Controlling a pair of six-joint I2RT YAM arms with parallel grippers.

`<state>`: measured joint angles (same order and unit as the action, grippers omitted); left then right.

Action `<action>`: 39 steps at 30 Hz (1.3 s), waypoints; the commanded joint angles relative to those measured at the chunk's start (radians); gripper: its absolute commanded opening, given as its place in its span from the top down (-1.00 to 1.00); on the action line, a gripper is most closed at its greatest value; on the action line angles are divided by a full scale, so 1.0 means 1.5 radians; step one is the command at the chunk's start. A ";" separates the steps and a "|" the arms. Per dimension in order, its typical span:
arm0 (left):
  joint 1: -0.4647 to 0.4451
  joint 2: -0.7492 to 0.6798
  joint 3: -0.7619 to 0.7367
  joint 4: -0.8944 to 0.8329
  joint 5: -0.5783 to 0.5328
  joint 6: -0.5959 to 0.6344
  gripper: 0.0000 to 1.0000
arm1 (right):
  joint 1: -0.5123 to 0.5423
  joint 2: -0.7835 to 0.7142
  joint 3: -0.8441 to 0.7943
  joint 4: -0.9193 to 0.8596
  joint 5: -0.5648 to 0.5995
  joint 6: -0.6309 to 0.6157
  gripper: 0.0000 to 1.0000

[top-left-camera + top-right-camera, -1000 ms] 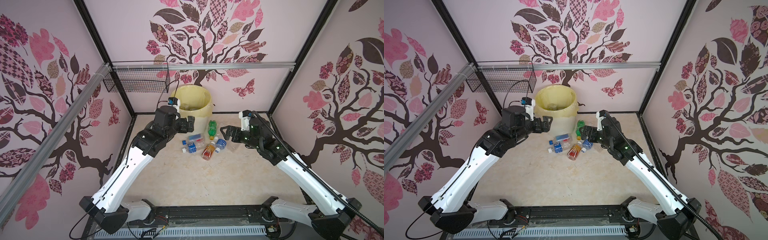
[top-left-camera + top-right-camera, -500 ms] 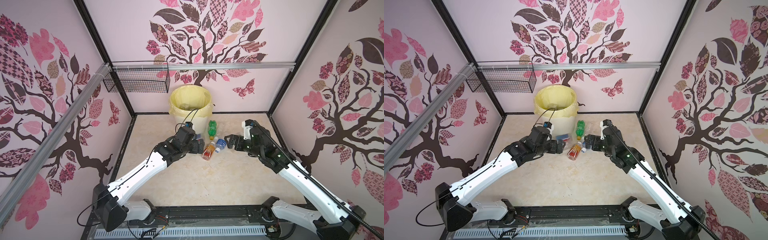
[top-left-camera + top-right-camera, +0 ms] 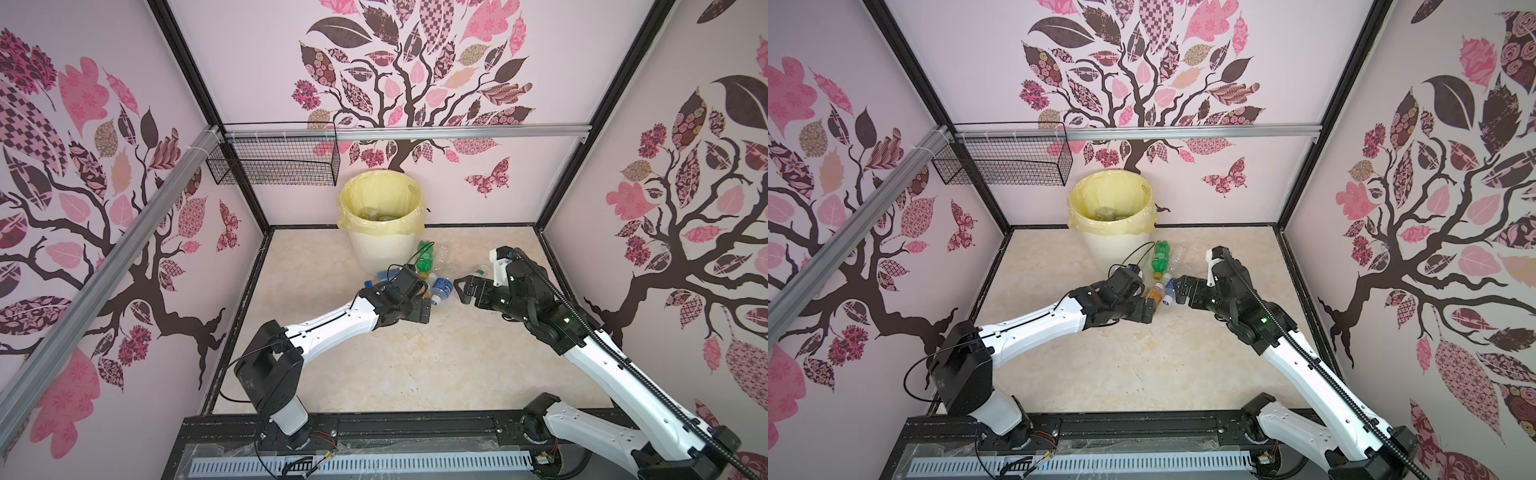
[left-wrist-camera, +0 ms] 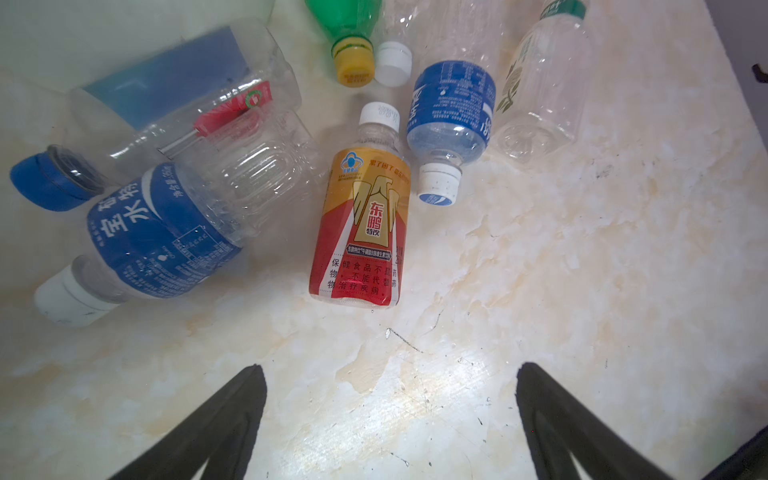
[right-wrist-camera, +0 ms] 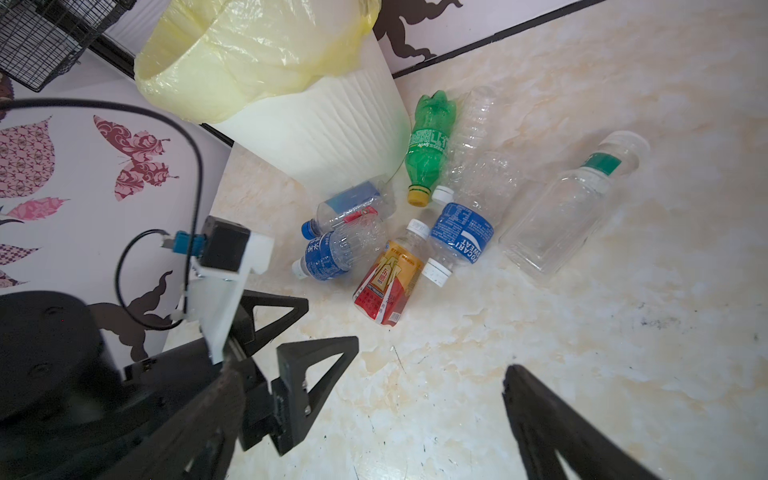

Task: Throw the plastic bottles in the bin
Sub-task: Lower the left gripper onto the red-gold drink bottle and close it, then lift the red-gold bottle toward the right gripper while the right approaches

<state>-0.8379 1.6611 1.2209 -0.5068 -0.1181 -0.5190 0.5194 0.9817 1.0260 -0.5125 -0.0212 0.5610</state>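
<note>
Cream-white, ribbed and lined with a yellow bag, the bin is standing against the back wall in both top views, the plastic bottles lying loose on the marbled bench at its foot. The left claw is hovering just in front of the heap and the right claw just beside it, both gaping wide and gripping nothing; broad open bench is stretching back toward the near rail.

Through the left wrist camera, the amber-red bottle is lying on its side straight ahead of the spread fingers, apart from them, a blue-labelled bottle just beside its neck.

Through the right wrist camera, the green bottle is resting just beside the bin's wall, while a clear square bottle is lying at the heap's outer edge with bare bench beyond it.
</note>
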 commanded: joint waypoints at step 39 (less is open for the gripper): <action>0.009 0.147 0.012 0.092 -0.047 0.035 0.08 | -0.067 0.012 -0.039 0.004 -0.094 0.030 -0.99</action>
<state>-0.8303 1.9396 1.2854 -0.3775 -0.1860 -0.4652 0.4248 0.9924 0.9695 -0.5117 -0.1509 0.5846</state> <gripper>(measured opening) 0.535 0.996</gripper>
